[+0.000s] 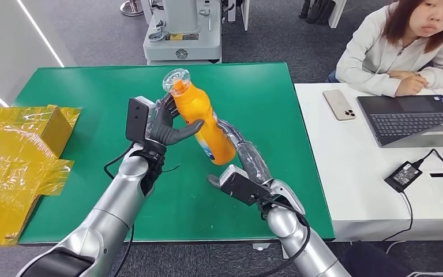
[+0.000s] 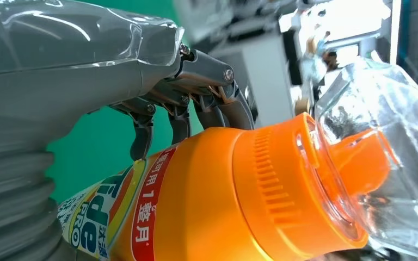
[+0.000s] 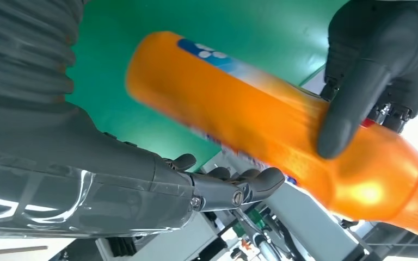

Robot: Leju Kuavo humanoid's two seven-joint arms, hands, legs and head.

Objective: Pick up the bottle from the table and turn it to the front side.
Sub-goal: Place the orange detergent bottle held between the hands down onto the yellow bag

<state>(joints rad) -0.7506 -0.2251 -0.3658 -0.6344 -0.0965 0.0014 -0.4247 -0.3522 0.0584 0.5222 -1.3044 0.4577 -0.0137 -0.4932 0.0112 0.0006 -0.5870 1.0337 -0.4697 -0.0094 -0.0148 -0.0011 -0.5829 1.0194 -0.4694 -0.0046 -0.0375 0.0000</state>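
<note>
Left hand (image 1: 164,128) holding bottle (image 1: 203,118), laptop (image 1: 412,118) nearby

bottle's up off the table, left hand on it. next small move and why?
Probably roll the bottle a bit further about its long axis with the left hand. In the head view mostly plain orange faces the camera, with the printed label peeking at the lower edge. The right hand sits beside the bottle's lower end and could steady it; whether it touches is unclear.
</note>
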